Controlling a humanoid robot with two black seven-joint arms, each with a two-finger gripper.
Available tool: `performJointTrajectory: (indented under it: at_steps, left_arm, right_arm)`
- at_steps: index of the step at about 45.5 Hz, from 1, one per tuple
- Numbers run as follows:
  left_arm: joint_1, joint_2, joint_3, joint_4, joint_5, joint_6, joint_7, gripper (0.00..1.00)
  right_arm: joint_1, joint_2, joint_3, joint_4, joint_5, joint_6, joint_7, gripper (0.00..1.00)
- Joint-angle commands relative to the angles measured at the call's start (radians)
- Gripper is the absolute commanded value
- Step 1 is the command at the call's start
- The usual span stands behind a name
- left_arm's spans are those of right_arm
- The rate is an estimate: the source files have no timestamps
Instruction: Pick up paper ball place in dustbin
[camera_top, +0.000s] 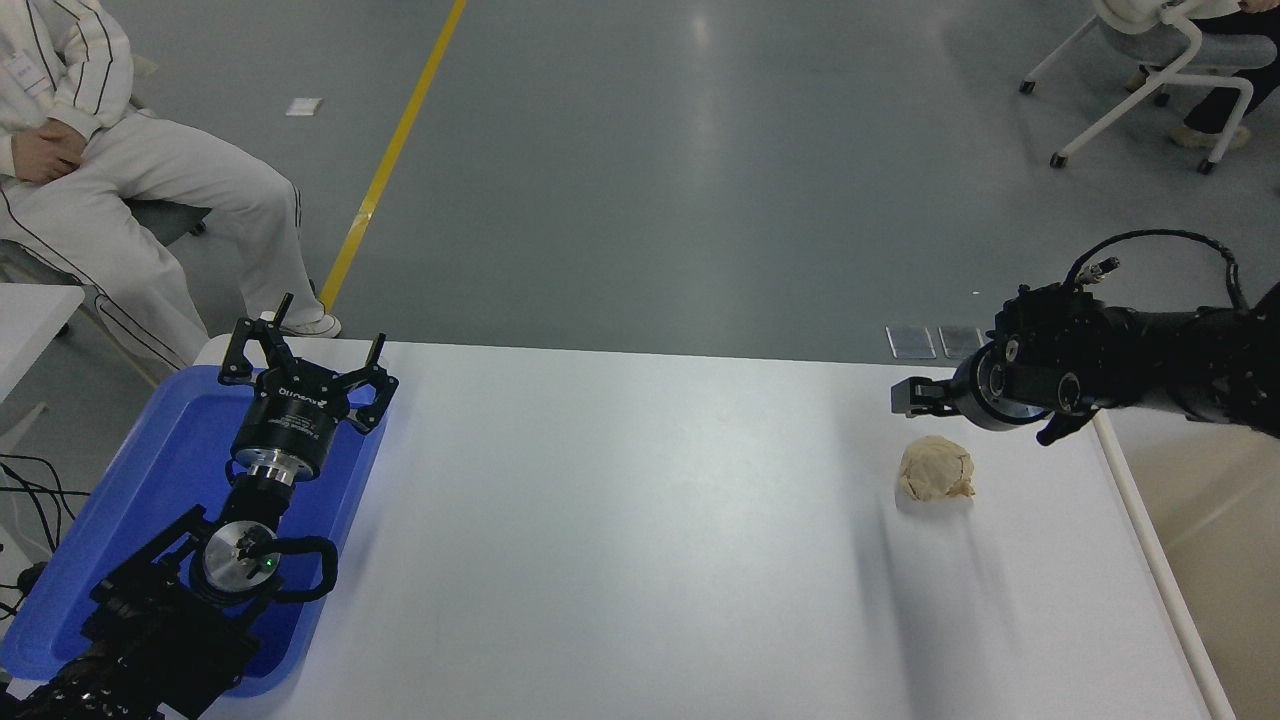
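The paper ball (935, 470), a wrinkled tan wad, lies on the white table (620, 520) toward its right side. My right gripper (908, 396) hangs just above and behind the ball, pointing mostly down, with the arm reaching in from the right edge; nothing shows in it. The dustbin (1152, 545) stands at the table's right end, its white rim and beige inner wall partly hidden by the right arm. My left gripper (308, 340) is parked open over the blue tray at the lower left.
A shallow blue tray (150, 470) sits on the table's left end under the left arm. A person in white clothes (120, 180) sits beyond the far left corner. A white wheeled chair (1150, 60) stands at the top right.
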Motion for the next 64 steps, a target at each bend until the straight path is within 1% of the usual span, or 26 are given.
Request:
performJointTrajectory:
  at_steps: [1,27,32,53,64]
  left_arm:
    - [0.0,0.0,0.0,0.0,-0.002,0.0,0.0,1.0]
    - [0.0,0.0,0.0,0.0,0.0,0.0,0.0,1.0]
    - [0.002,0.0,0.0,0.0,0.0,0.0,0.0,1.0]
    - [0.0,0.0,0.0,0.0,0.0,0.0,0.0,1.0]
    - [0.0,0.0,0.0,0.0,0.0,0.0,0.0,1.0]
  right_arm:
    - [-0.092,0.001,0.032,-0.06,0.01,-0.065,-0.001,1.0]
    - [-0.261,0.033,0.141,-0.269,0.012,-0.077,-0.002,1.0]
    - [-0.296,0.06,0.147,-0.312,0.01,-0.077,-0.005,1.0]
    - [-0.356,0.077,0.175,-0.37,-0.005,-0.077,-0.005,1.0]
    - [-0.365,0.077,0.175,-0.378,-0.004,-0.114,-0.005,1.0]
